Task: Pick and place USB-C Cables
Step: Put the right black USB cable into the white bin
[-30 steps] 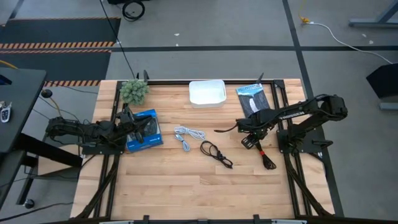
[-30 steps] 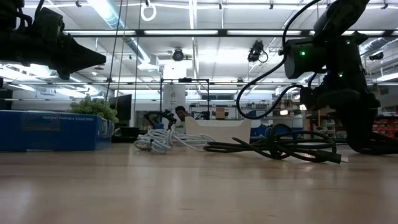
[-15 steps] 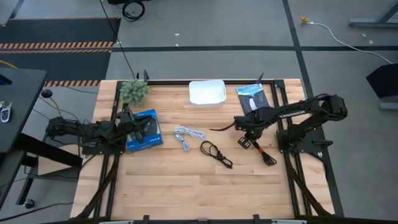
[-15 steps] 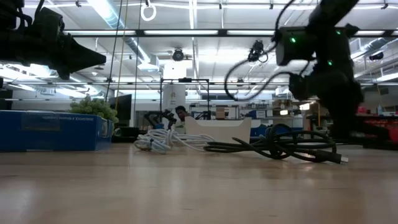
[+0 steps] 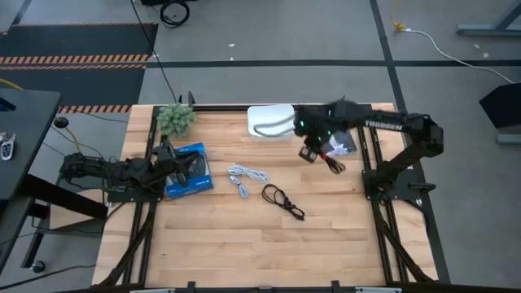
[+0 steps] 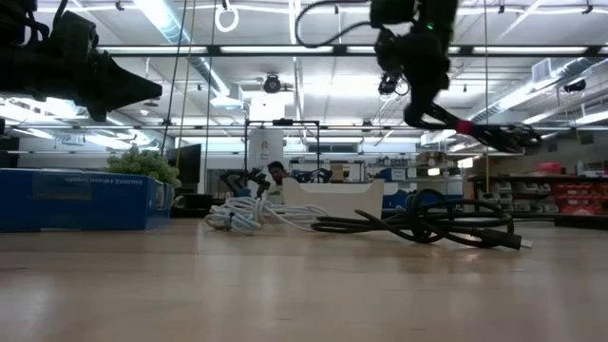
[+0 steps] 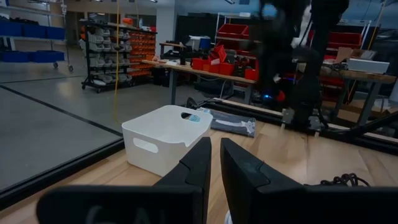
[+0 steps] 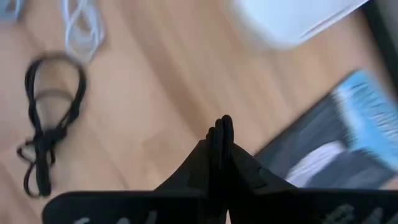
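My right gripper [image 5: 310,152] is up over the far right of the table, next to the white tray [image 5: 271,120], shut on a black USB-C cable [image 5: 333,163]. In the low view that cable [image 6: 494,135] shows high above the tabletop. A white cable [image 5: 247,177] and a second black cable [image 5: 282,200] lie flat mid-table; the right wrist view shows them too, black [image 8: 46,124] and white [image 8: 81,25]. My left gripper [image 5: 173,167] waits open at the table's left, over the blue box [image 5: 189,169]. My right gripper pinches the black cable between its two shut fingers; a thin black strand [image 8: 222,126] shows at the fingertips. The fingers come from above, slanting down. The bundle, with a red band [image 6: 463,125], sticks out sideways below the fingers, lifted clear of the table.
A flat black-and-blue packet [image 5: 340,140] lies under the right arm by the far right edge. A small green plant [image 5: 176,119] stands at the far left corner. The near half of the table [image 5: 260,252] is bare wood. Shelves and benches fill the room behind.
My right gripper has risen from the table's right side and swung toward the far edge and left, ending next to the white tray. The black cable it holds has come up off the wood and now hangs clear. The other cables and the left arm have stayed put.
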